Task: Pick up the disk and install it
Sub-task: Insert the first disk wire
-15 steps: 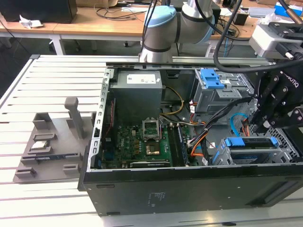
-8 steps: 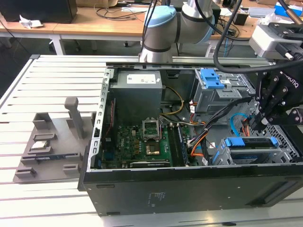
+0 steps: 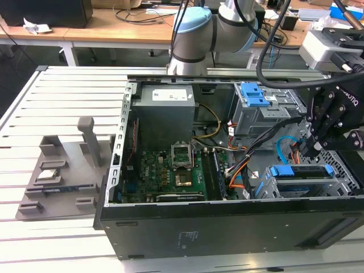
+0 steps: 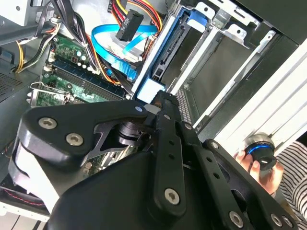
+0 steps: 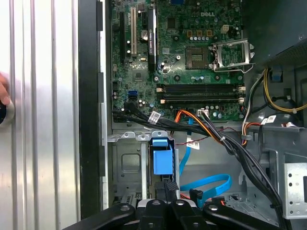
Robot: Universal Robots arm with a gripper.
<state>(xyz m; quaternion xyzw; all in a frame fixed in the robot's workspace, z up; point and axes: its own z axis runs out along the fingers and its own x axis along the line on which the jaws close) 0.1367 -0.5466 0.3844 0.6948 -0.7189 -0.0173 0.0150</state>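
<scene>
Exterior view: gripper [image 3: 311, 150] is low inside the open case [image 3: 227, 227], at the exterior view's right, just above the disk [image 3: 300, 173], which sits in the lower bay. Second wrist view: gripper [image 4: 160, 98] fingers together, near the disk [image 4: 167, 52] edge. First wrist view: gripper [image 5: 171, 185] tip right at the disk [image 5: 161, 158] blue end.

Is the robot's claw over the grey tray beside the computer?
No, the gripper is inside the open computer case, well apart from the grey tray on the exterior view's left.
</scene>
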